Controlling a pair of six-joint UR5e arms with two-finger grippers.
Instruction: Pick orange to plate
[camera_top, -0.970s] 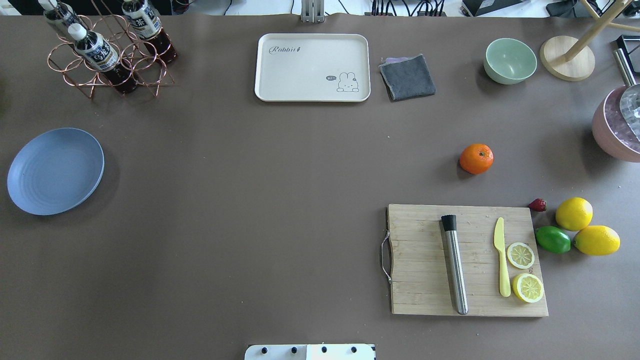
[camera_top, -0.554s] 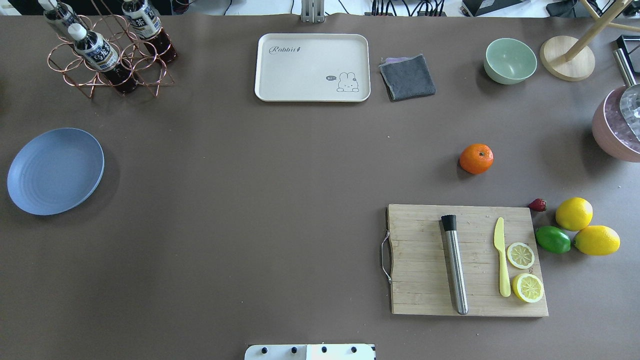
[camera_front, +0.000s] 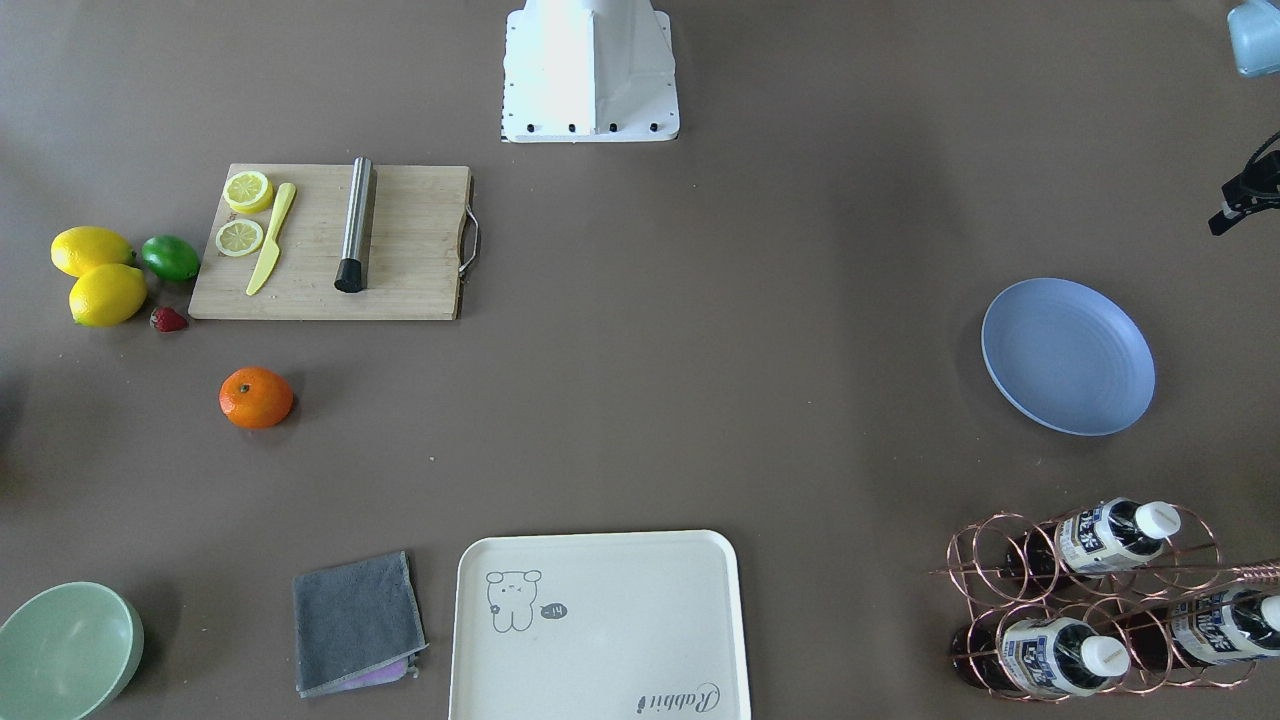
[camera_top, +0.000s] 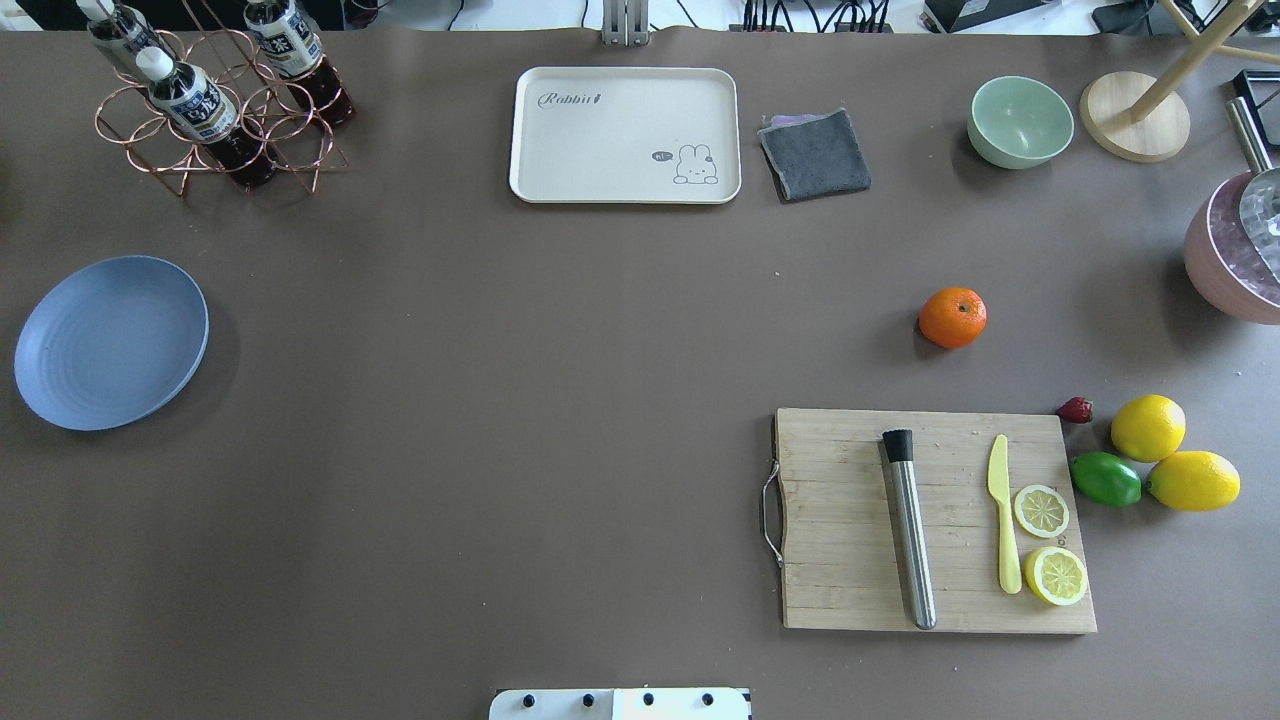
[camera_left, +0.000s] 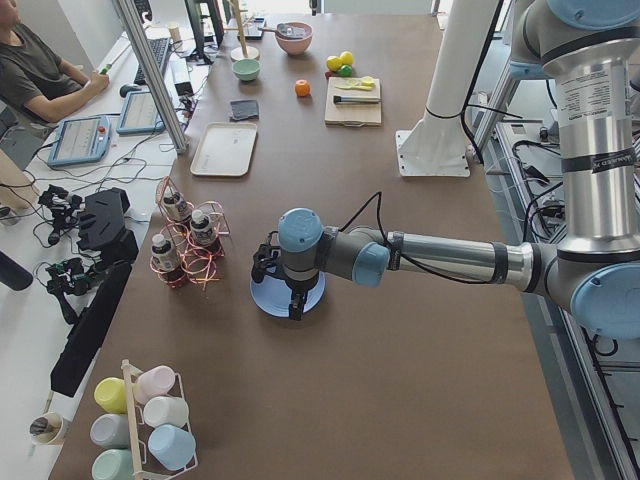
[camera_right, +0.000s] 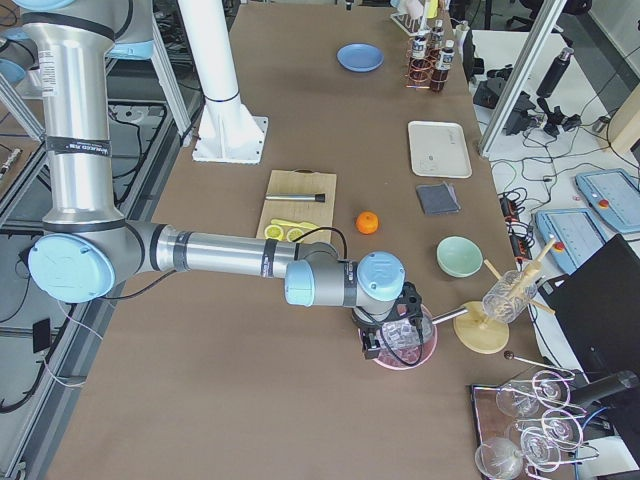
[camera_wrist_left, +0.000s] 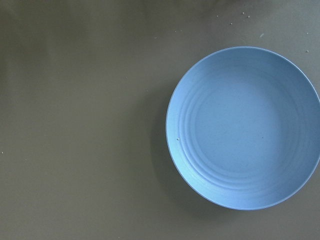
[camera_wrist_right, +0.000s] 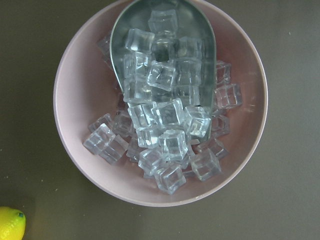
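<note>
The orange (camera_top: 952, 317) rests on the brown table on the right side, just beyond the cutting board; it also shows in the front view (camera_front: 256, 397). The pale blue plate (camera_top: 110, 342) lies bare at the far left and fills the right half of the left wrist view (camera_wrist_left: 245, 127). My left gripper (camera_left: 283, 295) hangs above the plate. My right gripper (camera_right: 385, 345) hangs above a pink bowl of ice, far from the orange. Both grippers show only in the side views, and both are open.
A wooden cutting board (camera_top: 935, 520) carries a steel muddler, a yellow knife and lemon slices. Two lemons (camera_top: 1148, 427), a lime (camera_top: 1105, 479) and a strawberry lie beside it. At the back: cream tray (camera_top: 625, 135), grey cloth (camera_top: 815, 153), green bowl (camera_top: 1020, 121), bottle rack (camera_top: 215, 110).
</note>
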